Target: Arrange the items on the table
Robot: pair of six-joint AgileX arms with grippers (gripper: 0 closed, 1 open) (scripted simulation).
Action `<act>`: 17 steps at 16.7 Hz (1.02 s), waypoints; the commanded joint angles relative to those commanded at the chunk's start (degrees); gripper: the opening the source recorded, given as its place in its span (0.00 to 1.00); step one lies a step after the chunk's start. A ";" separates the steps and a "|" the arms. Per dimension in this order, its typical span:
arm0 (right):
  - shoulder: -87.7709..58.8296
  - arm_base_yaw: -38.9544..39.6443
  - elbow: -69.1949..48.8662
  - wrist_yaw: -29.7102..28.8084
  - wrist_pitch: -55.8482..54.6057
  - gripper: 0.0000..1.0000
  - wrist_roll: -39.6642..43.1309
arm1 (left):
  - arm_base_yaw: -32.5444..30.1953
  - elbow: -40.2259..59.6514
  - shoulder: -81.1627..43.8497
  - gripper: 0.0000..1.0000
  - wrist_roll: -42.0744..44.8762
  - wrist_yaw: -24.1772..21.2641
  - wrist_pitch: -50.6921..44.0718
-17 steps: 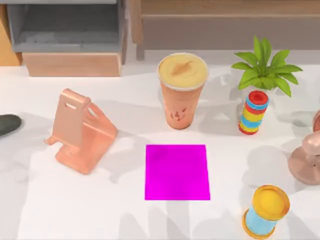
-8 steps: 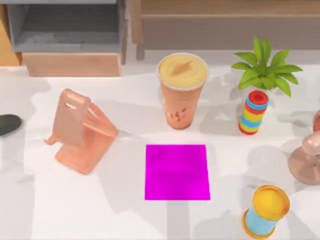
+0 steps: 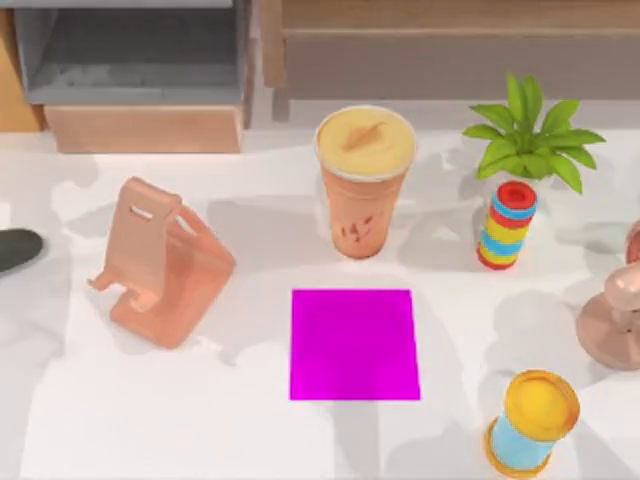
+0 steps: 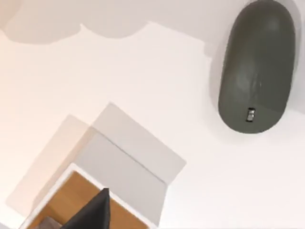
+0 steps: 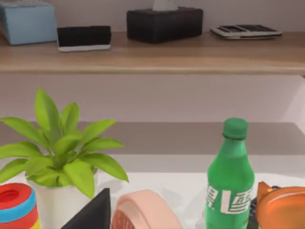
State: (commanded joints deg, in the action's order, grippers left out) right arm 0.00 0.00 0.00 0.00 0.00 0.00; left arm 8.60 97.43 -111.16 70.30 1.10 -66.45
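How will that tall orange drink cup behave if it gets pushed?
The orange drink cup stands upright, tall, and narrows toward its base, so a high push would probably tip it. Its creamy top looks full, so it is likely heavy and may spill on the table.

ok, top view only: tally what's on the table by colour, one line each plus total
Orange/peach: 3 — drink cup, phone stand, rounded peach object at the right edge
Magenta: 1 — square pad
Dark grey: 1 — mouse
Green: 1 — potted plant
Multicolour: 2 — striped ring stack, yellow-topped blue spool
Total: 8
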 joint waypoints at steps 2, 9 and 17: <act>0.00 0.00 0.00 0.00 0.00 1.00 0.00 | -0.58 1.37 -5.23 1.00 1.00 -0.55 -1.64; 0.00 0.00 0.00 0.00 0.00 1.00 0.00 | -1.18 2.85 -9.86 1.00 2.04 -1.16 -3.34; 0.00 0.00 0.00 0.00 0.00 1.00 0.00 | -1.06 -3.84 -12.59 1.00 2.14 -1.17 6.42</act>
State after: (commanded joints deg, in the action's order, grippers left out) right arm 0.00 0.00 0.00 0.00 0.00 0.00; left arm 7.53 93.59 -123.76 72.44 -0.07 -60.02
